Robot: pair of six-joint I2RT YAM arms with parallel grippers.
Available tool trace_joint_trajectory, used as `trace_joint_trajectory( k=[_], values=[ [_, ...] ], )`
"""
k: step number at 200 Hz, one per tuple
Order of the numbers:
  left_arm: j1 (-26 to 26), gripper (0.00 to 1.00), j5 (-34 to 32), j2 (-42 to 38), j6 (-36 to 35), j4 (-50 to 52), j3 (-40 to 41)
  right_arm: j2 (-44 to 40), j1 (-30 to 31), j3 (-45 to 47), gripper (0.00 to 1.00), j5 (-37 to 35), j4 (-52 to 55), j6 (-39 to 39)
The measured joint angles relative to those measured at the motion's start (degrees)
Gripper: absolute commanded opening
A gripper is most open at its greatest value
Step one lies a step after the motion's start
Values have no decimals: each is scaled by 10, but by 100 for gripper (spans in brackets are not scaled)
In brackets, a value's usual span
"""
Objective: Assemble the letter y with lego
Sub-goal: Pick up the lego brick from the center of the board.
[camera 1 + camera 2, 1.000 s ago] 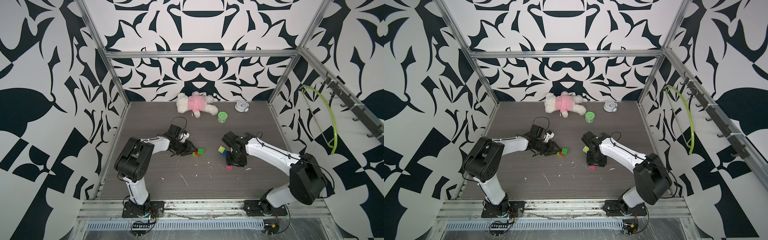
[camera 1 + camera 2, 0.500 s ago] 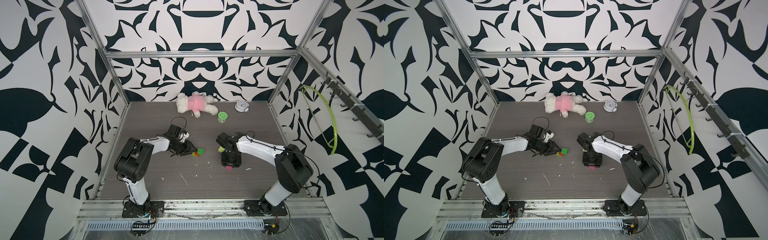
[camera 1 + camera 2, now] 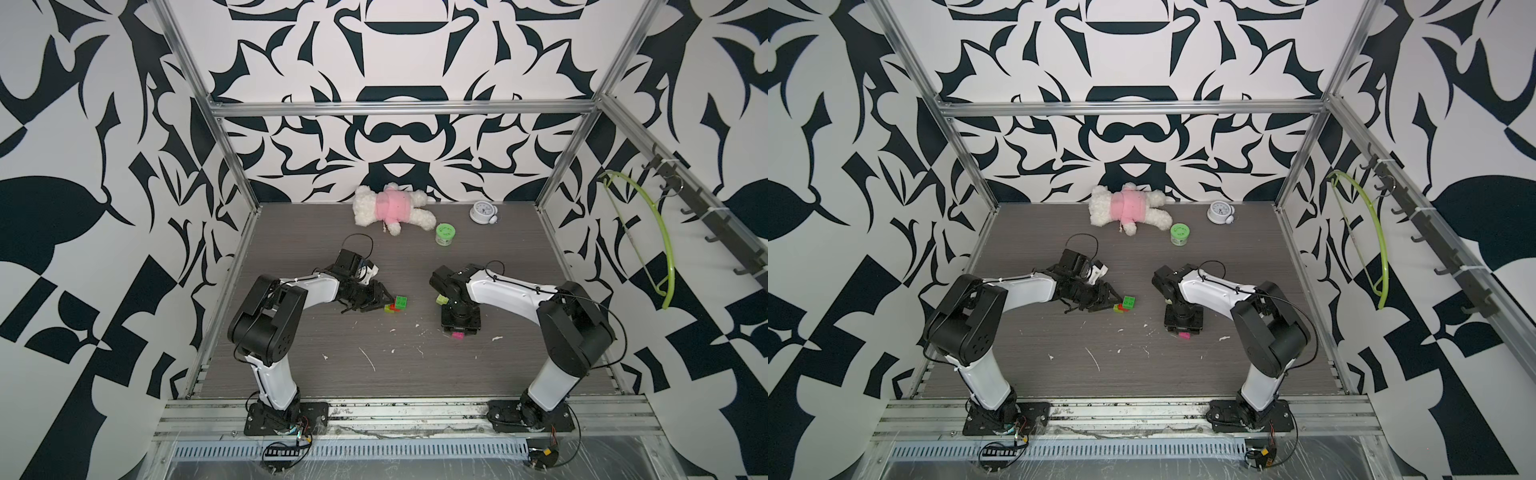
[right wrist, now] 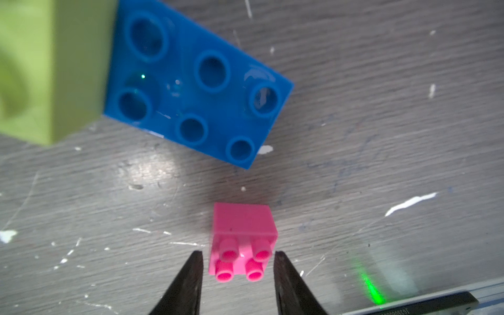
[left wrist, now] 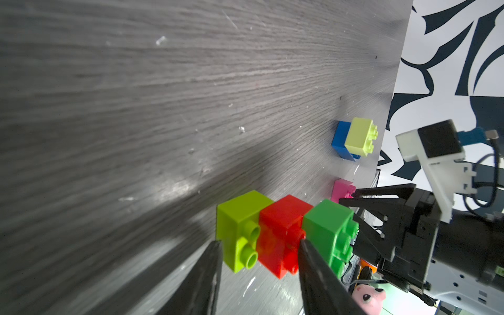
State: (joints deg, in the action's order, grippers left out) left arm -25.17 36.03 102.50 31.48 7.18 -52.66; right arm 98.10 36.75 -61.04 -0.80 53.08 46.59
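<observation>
A short row of joined lego, a yellow-green brick (image 5: 240,218), a red one (image 5: 281,231) and a green one (image 5: 327,229), lies on the table left of centre. My left gripper (image 5: 260,242) is shut on it, one finger on the yellow-green end and one at the red brick. A pink brick (image 4: 242,234) lies on its side right of centre, and my right gripper (image 4: 238,255) stands over it, open, with a thin gap on each side. Just behind it, a blue brick (image 4: 196,92) carries a second yellow-green brick (image 4: 41,68). In a top view the green brick (image 3: 401,302) and the pink brick (image 3: 458,335) show.
A white and pink plush toy (image 3: 388,208), a green round jar (image 3: 445,234) and a small clock (image 3: 482,212) sit at the back of the table. White scraps (image 3: 368,359) litter the front. A green hoop (image 3: 648,232) hangs on the right wall.
My right arm's elbow has swung and the gripper has shifted slightly left over the pink brick, its fingers narrowing. The left arm has not moved.
</observation>
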Motion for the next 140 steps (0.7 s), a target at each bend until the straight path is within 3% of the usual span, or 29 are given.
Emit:
trace_joint_trajectory(
  k=[48,140],
  values=[
    [0,49,0,0,0,0,0,0,-6,0,38,-1,-5,-1],
    [1,49,0,0,0,0,0,3,-14,0,40,2,-17,-3]
  ],
)
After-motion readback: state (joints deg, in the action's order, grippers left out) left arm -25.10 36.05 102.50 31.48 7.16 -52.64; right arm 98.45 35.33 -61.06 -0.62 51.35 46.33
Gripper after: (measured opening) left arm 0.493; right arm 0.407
